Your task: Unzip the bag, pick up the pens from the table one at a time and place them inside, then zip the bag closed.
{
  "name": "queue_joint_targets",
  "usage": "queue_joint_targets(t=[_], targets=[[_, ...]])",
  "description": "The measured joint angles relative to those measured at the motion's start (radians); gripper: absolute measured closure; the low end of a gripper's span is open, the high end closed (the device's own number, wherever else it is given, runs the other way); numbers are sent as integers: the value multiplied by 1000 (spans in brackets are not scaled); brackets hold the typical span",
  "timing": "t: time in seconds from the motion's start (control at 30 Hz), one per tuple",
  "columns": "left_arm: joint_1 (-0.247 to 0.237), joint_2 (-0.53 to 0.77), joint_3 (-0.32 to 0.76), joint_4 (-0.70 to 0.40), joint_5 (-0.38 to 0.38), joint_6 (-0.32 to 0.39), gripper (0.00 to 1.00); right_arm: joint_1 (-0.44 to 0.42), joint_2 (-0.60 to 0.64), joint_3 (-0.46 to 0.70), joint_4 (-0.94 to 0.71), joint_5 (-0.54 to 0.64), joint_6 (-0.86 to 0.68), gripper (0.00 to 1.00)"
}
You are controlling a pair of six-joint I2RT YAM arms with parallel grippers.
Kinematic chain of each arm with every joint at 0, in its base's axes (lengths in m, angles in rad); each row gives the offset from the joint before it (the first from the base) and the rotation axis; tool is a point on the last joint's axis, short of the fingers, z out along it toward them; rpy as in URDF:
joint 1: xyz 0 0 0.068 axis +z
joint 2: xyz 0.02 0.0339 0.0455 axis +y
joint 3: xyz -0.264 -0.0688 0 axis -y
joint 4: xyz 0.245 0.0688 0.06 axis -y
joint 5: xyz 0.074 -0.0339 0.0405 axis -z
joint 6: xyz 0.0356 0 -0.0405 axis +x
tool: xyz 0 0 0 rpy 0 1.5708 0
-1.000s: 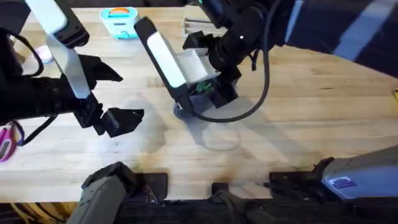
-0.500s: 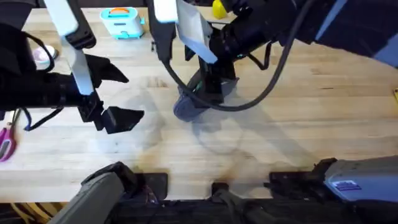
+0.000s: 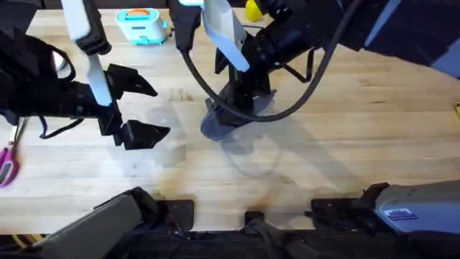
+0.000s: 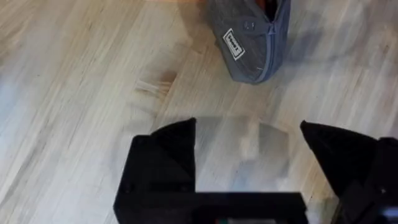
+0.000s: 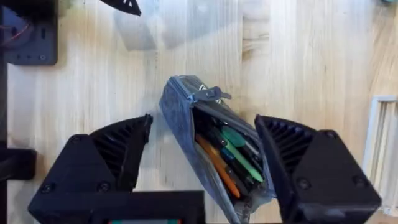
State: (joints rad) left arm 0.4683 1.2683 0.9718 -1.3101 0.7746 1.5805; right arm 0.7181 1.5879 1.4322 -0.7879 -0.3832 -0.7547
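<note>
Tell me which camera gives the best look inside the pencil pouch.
The right wrist view: the pouch lies unzipped between the open fingers, with green and orange pens visible inside. The left wrist view shows its closed grey end with a white label. In the overhead view the right arm mostly covers it.

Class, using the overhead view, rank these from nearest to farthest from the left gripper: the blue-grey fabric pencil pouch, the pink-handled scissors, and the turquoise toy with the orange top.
Measured from the left gripper:
1. Blue-grey fabric pencil pouch, mid-table, under the right gripper.
2. Turquoise toy with the orange top, at the far edge.
3. Pink-handled scissors, at the table's left edge.
</note>
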Motion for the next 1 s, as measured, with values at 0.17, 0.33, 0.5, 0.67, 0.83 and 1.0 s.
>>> queue_joint_targets(t=[0.17,0.33,0.5,0.67,0.83,1.0], targets=[[0,11,0,-33,4,65,7,0,0,0,0,0,0,6],[0,11,0,-41,6,134,7,0,0,0,0,0,0,6],[0,11,0,-41,8,167,7,0,0,0,0,0,0,6],[0,11,0,-41,8,182,7,0,0,0,0,0,0,6],[0,11,0,-41,8,193,7,0,0,0,0,0,0,6],[0,12,0,-41,9,198,7,0,0,0,0,-1,0,6]])
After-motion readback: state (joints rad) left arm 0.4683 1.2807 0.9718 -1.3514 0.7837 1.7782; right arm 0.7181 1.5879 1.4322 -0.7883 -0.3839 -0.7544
